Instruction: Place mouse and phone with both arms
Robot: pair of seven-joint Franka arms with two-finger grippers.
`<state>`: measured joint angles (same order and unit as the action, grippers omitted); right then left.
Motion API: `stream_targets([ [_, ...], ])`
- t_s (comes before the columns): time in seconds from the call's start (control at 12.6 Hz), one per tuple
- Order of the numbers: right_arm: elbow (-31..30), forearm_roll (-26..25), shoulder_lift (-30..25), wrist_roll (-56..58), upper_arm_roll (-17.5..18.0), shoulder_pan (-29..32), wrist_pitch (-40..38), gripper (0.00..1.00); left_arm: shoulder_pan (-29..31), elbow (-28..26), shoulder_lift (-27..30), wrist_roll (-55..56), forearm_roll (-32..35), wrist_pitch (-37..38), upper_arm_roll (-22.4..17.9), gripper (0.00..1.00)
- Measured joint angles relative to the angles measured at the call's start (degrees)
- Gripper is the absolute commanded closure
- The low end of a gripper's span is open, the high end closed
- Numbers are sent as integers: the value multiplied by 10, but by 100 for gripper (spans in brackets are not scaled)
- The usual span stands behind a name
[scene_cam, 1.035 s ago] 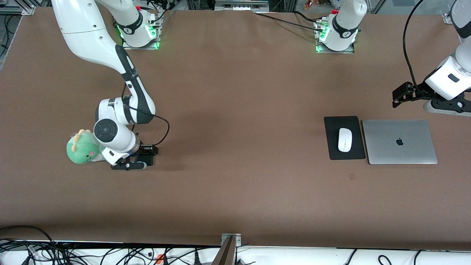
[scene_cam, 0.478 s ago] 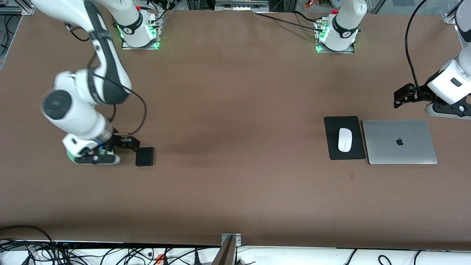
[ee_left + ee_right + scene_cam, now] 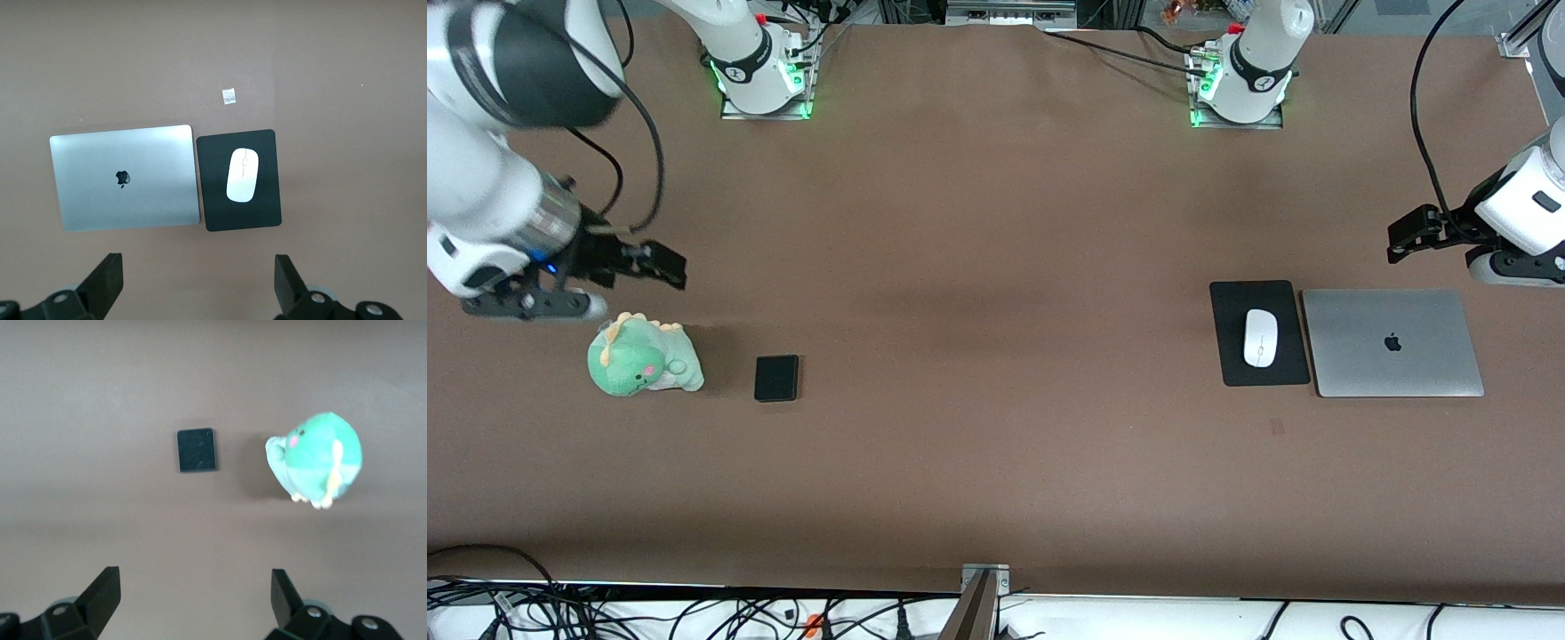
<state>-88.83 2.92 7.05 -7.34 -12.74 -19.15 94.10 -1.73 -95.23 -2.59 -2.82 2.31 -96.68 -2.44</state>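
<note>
We find the phone (image 3: 776, 379) flat on the counter (image 3: 996, 427) beside a green plush (image 3: 642, 358); the mouse (image 3: 1260, 338) rests on its pad (image 3: 1258, 295). Right gripper (image 3: 660, 265) and left gripper (image 3: 1403, 240) both hang wide and empty. Risk: a careless sweep by either arm could displace them.

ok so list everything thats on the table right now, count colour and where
mouse: 1, white, on the mouse pad
mouse pad: 1, black, beside the laptop, toward the left arm's end of the table
laptop: 1, silver, closed, toward the left arm's end
phone: 1, black, flat on the table beside the plush toy, toward the right arm's end
plush toy: 1, green dinosaur, toward the right arm's end
table: 1, brown
left gripper: 1, black, open, above the table by the laptop
right gripper: 1, black, open, above the table by the plush toy
</note>
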Motion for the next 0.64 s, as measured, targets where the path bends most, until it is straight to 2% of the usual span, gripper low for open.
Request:
stream_targets([
  [0.32, -9, 0, -74, 17, -25, 1, -55, 0, 0, 9, 0, 17, 0, 2, 0, 0],
  [0.64, -19, -3, -73, 36, -22, 1, -55, 0, 0, 21, -6, 18, 0, 13, 0, 0],
])
